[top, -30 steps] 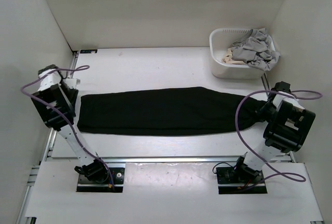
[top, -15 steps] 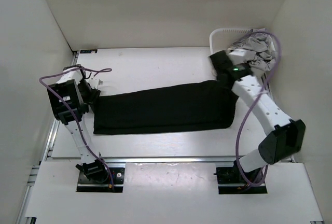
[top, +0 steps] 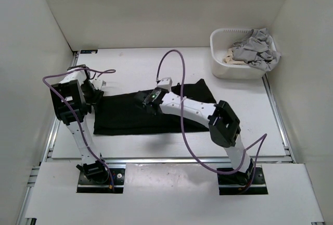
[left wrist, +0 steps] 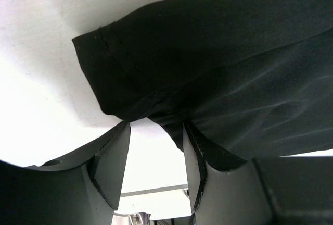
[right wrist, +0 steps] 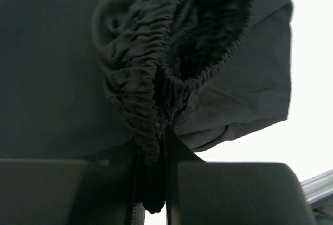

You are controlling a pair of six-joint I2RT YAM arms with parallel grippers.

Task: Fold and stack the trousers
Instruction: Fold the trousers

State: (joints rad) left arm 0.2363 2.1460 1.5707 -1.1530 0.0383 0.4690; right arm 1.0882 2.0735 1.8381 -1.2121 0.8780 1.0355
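The black trousers (top: 122, 116) lie across the middle of the table, their right end folded over towards the left. My right gripper (top: 149, 100) reaches left over them and is shut on the gathered elastic waistband (right wrist: 148, 74), which it holds above the lower layer of cloth (right wrist: 47, 53). My left gripper (top: 97, 92) is at the left end of the trousers. Its jaws are open in the left wrist view (left wrist: 156, 127), with the hem corner (left wrist: 112, 79) lying just past the fingertips and bare white table showing between them.
A white basket (top: 219, 64) holding grey and beige clothes (top: 255, 49) stands at the back right. White walls close in the table on the left, the back and the right. The right arm's purple cable (top: 179, 87) loops over the trousers.
My right gripper has carried the waistband from the right end up and across to the left, folding the trousers over themselves. My left gripper has moved in to the hem end.
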